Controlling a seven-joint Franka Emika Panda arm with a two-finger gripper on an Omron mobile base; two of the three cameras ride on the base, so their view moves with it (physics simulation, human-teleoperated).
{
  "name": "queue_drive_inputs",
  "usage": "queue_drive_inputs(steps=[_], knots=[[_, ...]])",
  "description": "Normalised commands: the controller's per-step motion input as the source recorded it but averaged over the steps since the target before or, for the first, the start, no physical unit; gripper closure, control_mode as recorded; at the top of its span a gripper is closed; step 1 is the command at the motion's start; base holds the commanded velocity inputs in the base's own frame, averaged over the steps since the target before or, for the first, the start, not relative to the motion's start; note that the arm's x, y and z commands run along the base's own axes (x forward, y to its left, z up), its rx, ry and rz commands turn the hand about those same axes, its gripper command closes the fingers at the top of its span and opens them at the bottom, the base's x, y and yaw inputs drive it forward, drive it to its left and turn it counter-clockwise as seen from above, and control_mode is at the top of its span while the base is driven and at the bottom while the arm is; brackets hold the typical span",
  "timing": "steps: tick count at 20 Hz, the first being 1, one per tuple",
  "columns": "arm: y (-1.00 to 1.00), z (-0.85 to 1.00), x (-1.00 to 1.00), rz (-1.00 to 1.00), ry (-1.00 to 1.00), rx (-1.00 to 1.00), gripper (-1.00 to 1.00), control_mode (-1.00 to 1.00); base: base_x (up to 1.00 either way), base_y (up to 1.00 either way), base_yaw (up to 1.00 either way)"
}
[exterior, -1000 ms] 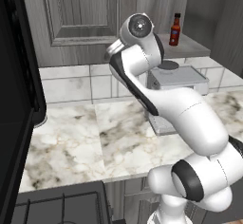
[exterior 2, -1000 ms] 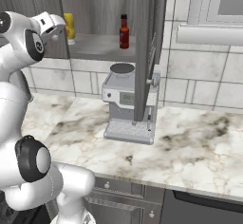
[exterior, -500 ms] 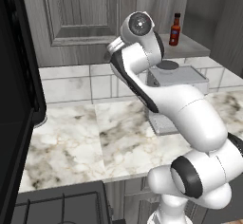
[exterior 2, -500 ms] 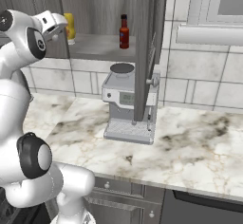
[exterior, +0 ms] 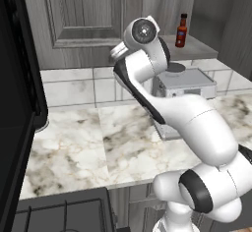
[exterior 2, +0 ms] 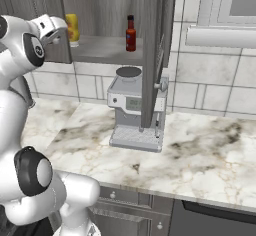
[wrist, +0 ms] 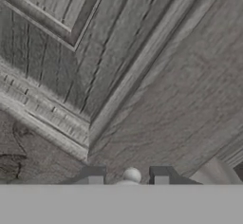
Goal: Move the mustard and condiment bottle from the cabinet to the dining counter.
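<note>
The mustard [exterior 2: 73,27] stands at the left of the cabinet [exterior 2: 105,55] shelf, and the condiment bottle [exterior 2: 130,33] stands upright further right; the bottle [exterior: 181,30] also shows in the left base view. My gripper [exterior 2: 61,34] is up at the edge of the closed left door [exterior: 83,14], just left of the mustard. In the hand view my gripper [wrist: 127,174] is open, its two fingertips [wrist: 93,175] either side of a small round door knob [wrist: 131,174] with narrow gaps. The dining counter is out of view.
The cabinet's right door [exterior 2: 152,55] hangs open, edge-on. A grey coffee machine [exterior 2: 135,110] stands on the marble worktop [exterior 2: 200,150] below the shelf, against the tiled backsplash. A dark appliance [exterior: 15,103] fills the left side, and a stove [exterior: 59,216] sits below it.
The arm has stayed at the left cabinet door. The fingers have drawn in toward each other around the knob. Both bottles stand where they were.
</note>
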Motion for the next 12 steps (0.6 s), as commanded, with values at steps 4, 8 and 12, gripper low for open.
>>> queue_drive_inputs(steps=[4, 8, 12], knots=[[0.15, -0.06, -0.79, -0.04, -0.08, 0.00, 1.00, -1.00, 0.00, 0.00, 0.00], [0.07, 0.00, -1.00, -0.14, -0.04, 0.00, 1.00, -1.00, 0.00, 0.00, 0.00], [0.00, 0.01, -1.00, -0.18, 0.00, 0.00, 1.00, -1.00, 0.00, 0.00, 0.00]])
